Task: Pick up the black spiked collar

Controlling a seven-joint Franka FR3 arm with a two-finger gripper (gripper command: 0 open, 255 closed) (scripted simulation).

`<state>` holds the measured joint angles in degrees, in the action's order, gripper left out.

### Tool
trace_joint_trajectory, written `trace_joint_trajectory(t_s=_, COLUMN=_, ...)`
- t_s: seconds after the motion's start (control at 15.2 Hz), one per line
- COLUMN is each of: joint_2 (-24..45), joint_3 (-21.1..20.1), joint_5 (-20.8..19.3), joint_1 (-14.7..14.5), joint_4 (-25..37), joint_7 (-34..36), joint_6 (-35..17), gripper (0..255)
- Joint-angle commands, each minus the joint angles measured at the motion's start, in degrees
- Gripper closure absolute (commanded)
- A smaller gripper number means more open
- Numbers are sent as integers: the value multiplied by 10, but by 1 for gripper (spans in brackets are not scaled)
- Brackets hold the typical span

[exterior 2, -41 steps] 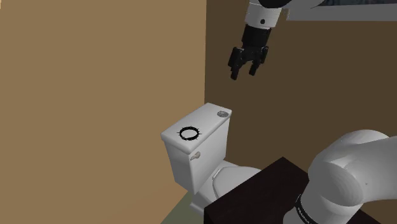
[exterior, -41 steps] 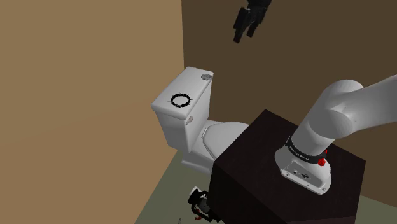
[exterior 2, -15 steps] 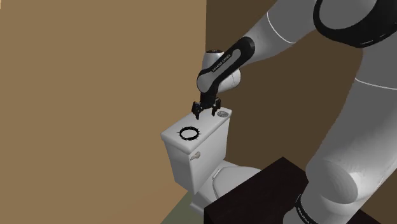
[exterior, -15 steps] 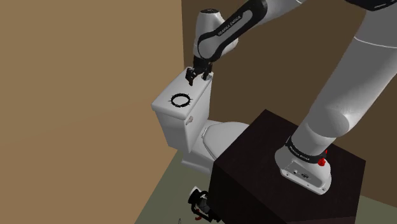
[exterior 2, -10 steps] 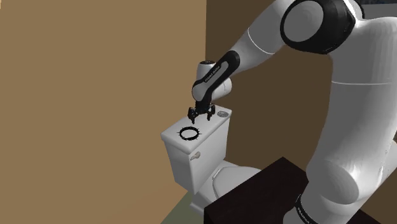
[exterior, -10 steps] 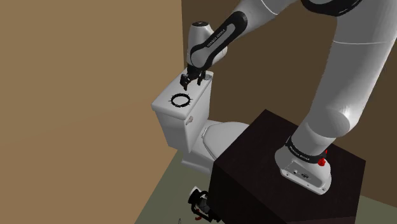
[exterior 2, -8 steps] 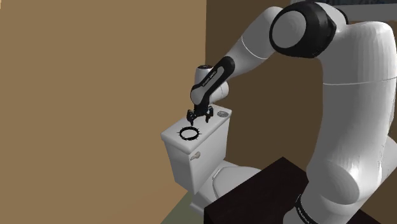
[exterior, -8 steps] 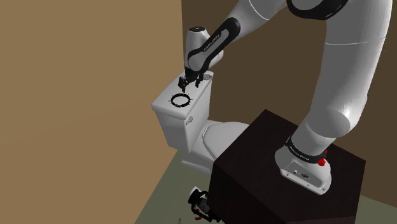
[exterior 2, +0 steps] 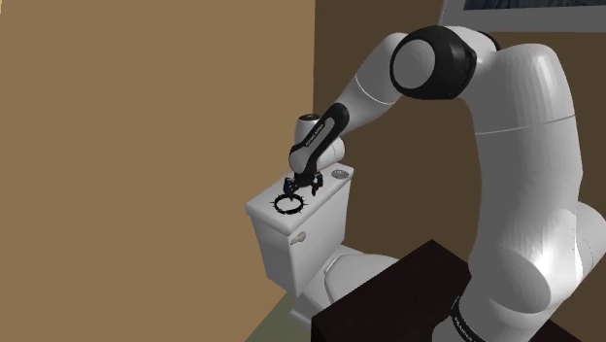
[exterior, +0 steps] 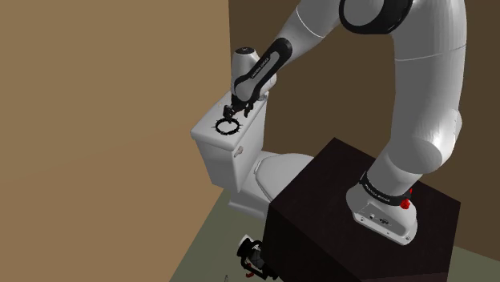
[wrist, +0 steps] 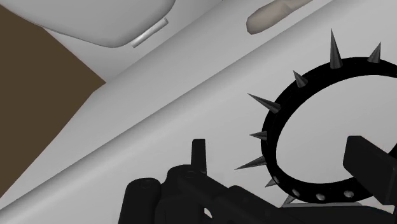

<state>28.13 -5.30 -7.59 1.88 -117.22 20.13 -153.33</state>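
Two black fingers of the gripper [exterior: 232, 113] stand apart just above the white tank lid [exterior: 207, 133] of a toilet, so the claw is open and clasps nothing. The black spiked collar [exterior: 227, 127] lies flat on that lid, toward the end nearer the tan wall [exterior: 104, 120]. The fingertips are at the collar's rim on the side toward the darker brown wall [exterior: 336, 72].

In the second exterior view the gripper [exterior 2: 294, 187] sits at the edge of the collar [exterior 2: 288, 204] that faces the round flush button [exterior 2: 339, 175], which lies farther along the lid [exterior 2: 260, 208].

In the wrist view the collar [wrist: 278, 137] is a black band with pointed spikes facing outward and small studs along it. The gripper [wrist: 283, 151] straddles the band, with one finger [wrist: 199, 153] outside the ring and the other over its opening (whether either touches the band I cannot tell). A beige flush handle [wrist: 275, 13] shows on the tank beyond the collar.

The white arm [exterior: 425, 88] arches high from the dark box stand [exterior: 336, 208]. The closed toilet seat [exterior: 276, 170] lies between tank and stand. On the greenish floor [exterior: 212, 248] beside the stand sits a small black and red object [exterior: 255, 258], too small to identify.
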Motion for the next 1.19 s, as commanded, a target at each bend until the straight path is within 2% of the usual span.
trace_joint_trajectory(t_s=0.0, joint_2=9, joint_3=2, joint_5=-2, joint_1=-1, joint_4=0, joint_7=2, joint_6=-8, gripper=0)
trace_joint_trajectory(t_s=0.07, joint_2=9, joint_3=2, joint_5=-2, joint_1=-1, joint_4=0, joint_7=2, joint_6=-8, gripper=0)
trace_joint_trajectory(t_s=0.13, joint_2=9, joint_3=2, joint_5=-2, joint_1=-1, joint_4=0, joint_7=2, joint_6=-9, gripper=255)
trace_joint_trajectory(t_s=0.73, joint_2=9, joint_3=2, joint_5=-2, joint_1=-1, joint_4=0, joint_7=2, joint_6=-8, gripper=255)
trace_joint_trajectory(t_s=1.12, joint_2=-29, joint_3=-5, joint_5=6, joint_1=4, joint_4=-3, joint_7=-5, joint_6=26, gripper=255)
